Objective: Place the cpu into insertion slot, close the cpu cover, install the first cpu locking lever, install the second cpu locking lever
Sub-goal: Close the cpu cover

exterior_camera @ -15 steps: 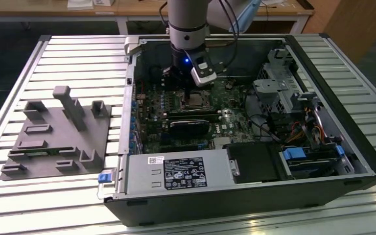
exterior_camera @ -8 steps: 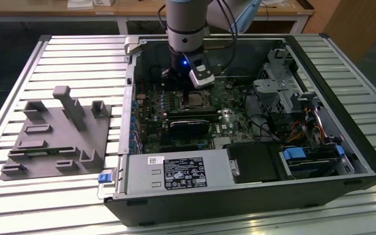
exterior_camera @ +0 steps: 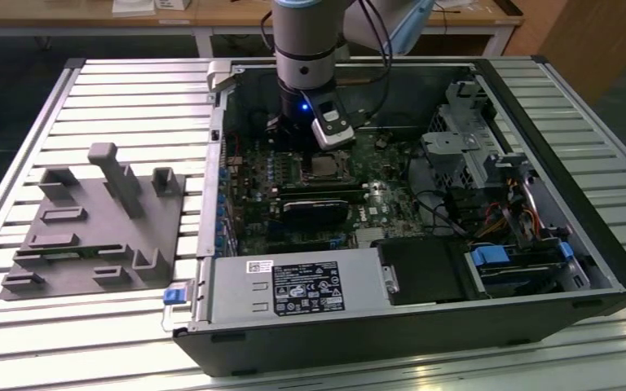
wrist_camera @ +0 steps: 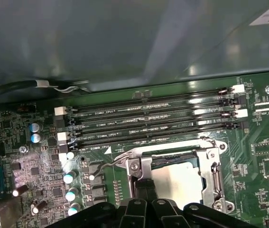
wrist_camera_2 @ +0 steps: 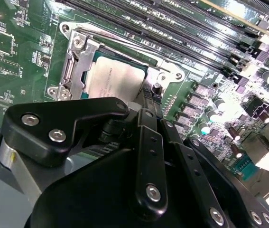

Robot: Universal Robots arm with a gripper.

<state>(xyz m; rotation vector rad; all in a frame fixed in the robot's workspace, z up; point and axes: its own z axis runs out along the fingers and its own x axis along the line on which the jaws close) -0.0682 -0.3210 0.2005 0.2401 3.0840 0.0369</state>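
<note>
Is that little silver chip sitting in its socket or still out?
In. The cpu lies flat inside the insertion slot, with the cpu cover framing its edges.

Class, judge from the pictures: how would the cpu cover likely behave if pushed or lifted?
The cpu cover looks like thin sheet metal, so it is probably light and fairly stiff, though its open window may let it flex. Its shiny finish suggests it could be slippery. It lies framing the cpu, so a sideways push would likely meet resistance.
</note>
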